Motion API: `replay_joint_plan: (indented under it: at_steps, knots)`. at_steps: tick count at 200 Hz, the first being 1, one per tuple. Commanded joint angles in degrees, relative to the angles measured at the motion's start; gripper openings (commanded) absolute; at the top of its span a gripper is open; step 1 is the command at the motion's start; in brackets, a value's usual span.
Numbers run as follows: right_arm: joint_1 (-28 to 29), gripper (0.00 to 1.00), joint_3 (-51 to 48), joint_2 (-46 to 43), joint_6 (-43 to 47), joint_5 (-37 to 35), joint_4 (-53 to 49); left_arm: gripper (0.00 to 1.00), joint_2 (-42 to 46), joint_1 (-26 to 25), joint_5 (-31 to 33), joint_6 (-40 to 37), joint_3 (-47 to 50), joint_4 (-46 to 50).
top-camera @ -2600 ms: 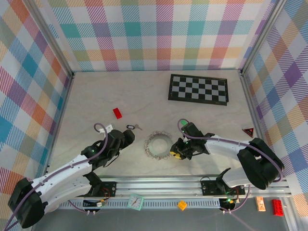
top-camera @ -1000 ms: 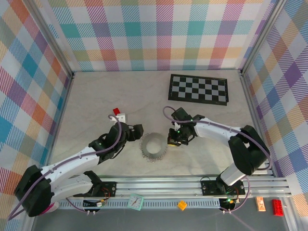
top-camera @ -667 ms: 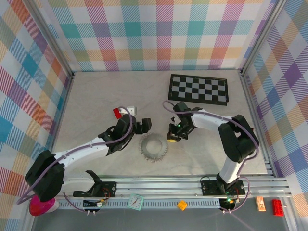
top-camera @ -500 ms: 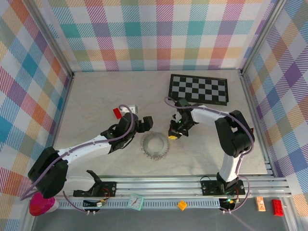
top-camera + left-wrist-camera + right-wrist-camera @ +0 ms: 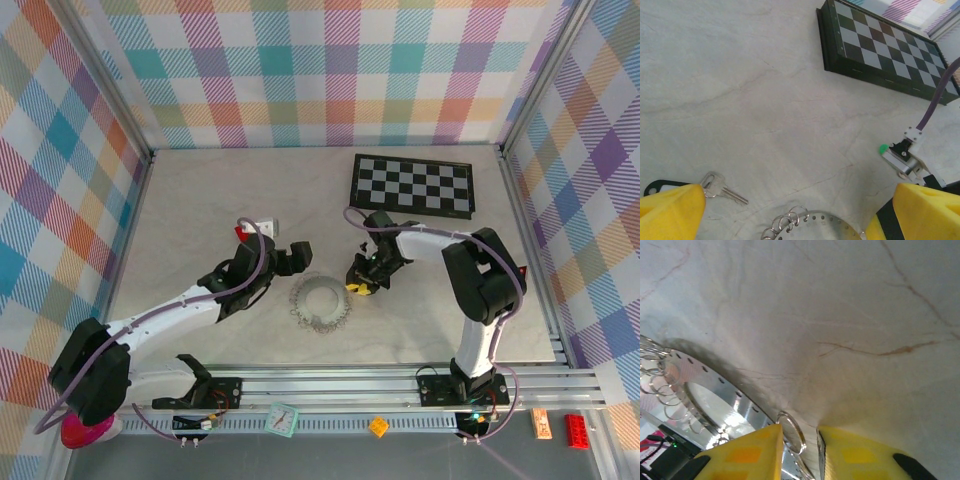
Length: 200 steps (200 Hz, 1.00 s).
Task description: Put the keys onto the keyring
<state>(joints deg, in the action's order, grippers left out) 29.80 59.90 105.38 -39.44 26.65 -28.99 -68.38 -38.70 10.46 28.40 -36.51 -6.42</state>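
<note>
Two yellow pads [image 5: 670, 210] of my left gripper [image 5: 800, 195] stand spread wide over the pale veined table [image 5: 765, 90]; between them lie a small silver key [image 5: 722, 187] with a flat black-edged tag and, just beside it, the keyring [image 5: 820, 227], a shiny perforated disc rimmed with thin wire loops. My right gripper [image 5: 799, 430] is parted narrowly around one loop

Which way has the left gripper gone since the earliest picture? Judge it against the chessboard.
In the top view the left gripper has moved up the frame and to the right, ending closer to the chessboard, which has stayed put.
</note>
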Motion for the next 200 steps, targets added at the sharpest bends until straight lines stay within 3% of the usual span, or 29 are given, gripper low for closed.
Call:
replay_joint_plan:
  at_steps: [1, 43, 92, 131, 166, 200]
  knots:
    - [0.52, 0.26, -2.68, -1.67, -3.02, 0.87, 3.07, 0.96, 0.35, 0.51, -4.89, -1.15, 1.24, -3.47]
    - [0.79, 0.24, -2.91, -0.56, -4.59, 2.75, 5.54, 0.96, 1.59, 3.14, -5.3, -4.96, 0.35, -2.02]
    - [1.03, 0.17, -5.05, -1.88, -5.43, 1.29, 6.9, 0.95, 2.24, 4.42, -11.75, -8.6, 0.16, 0.14]
    - [1.4, 0.13, -3.92, -2.09, -4.73, 1.05, 5.03, 0.95, 3.27, 4.95, -11.35, -7.18, 1.26, -1.65]
    - [1.4, 0.0, -2.46, -2.83, -2.36, 0.44, 2.27, 0.95, 3.47, 5.12, -11.51, -8.01, 0.91, -1.41]
    - [1.61, 0.0, -1.87, -6.53, -0.22, 0.5, 2.88, 0.95, 5.29, 5.92, -10.12, -12.29, 0.58, 0.32]
